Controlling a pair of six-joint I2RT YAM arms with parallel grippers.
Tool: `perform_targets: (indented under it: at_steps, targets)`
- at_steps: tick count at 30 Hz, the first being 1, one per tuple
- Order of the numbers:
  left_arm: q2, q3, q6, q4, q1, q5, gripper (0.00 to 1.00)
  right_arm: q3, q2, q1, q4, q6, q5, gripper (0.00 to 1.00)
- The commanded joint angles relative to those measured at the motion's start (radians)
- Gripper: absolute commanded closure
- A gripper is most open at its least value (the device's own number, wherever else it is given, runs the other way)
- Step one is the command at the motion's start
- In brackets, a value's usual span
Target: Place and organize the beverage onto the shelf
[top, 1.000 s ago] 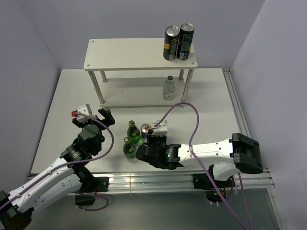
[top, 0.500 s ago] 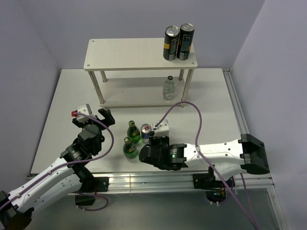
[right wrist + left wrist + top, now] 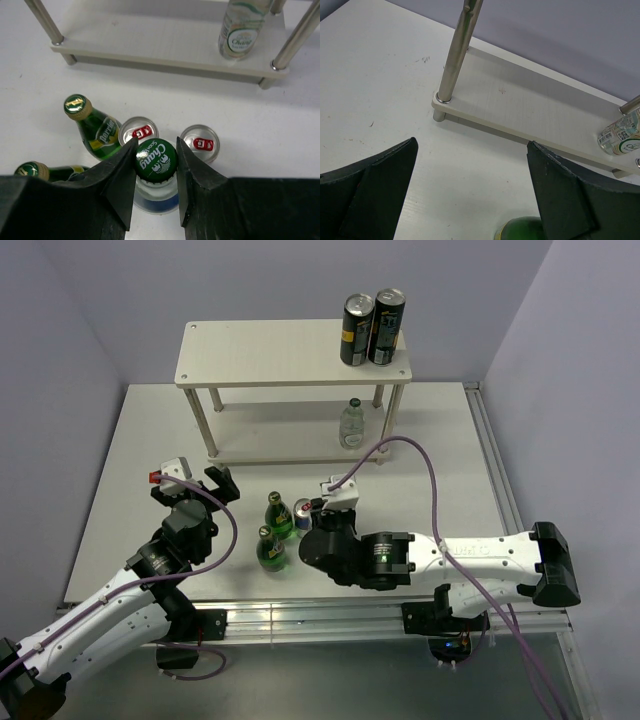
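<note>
White table [image 3: 440,455] with the two-tier shelf [image 3: 270,355] at its far side. Left gripper [image 3: 471,146]: fingers spread wide with nothing between them, above bare table and facing the shelf's lower board. Right gripper [image 3: 155,146]: clamped on the cap of a clear green-capped bottle [image 3: 156,160], in the cluster of drinks in front of the shelf. Two dark tall cans [image 3: 357,330] stand at the right end of the top board. A second clear bottle [image 3: 241,30] stands on the lower board near its right front leg. Two green glass bottles [image 3: 97,129] are just left of the held bottle. Two short cans [image 3: 138,131] sit on the table just beyond it.
</note>
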Motion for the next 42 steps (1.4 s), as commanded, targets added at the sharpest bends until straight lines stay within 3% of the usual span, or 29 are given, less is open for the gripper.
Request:
perform_targets:
  at_steps: [1,6,13,24,42]
  targets:
    - [-0.009,0.007,-0.004,0.01,0.003,-0.014,0.02,0.091,-0.048,-0.004,0.262,-0.206,0.117,1.0]
    - [-0.015,0.007,-0.005,0.009,0.003,-0.014,0.03,0.108,-0.024,-0.07,0.471,-0.372,0.091,1.0]
    - [-0.02,0.006,-0.004,0.009,0.003,-0.014,0.03,0.155,0.015,-0.215,0.581,-0.475,0.004,1.0]
    - [-0.028,0.006,-0.007,0.009,0.003,-0.014,0.03,0.24,0.128,-0.378,0.675,-0.509,-0.091,1.0]
    - [-0.024,0.004,-0.004,0.009,0.003,-0.014,0.03,0.411,0.518,-0.625,0.862,-0.574,-0.266,1.0]
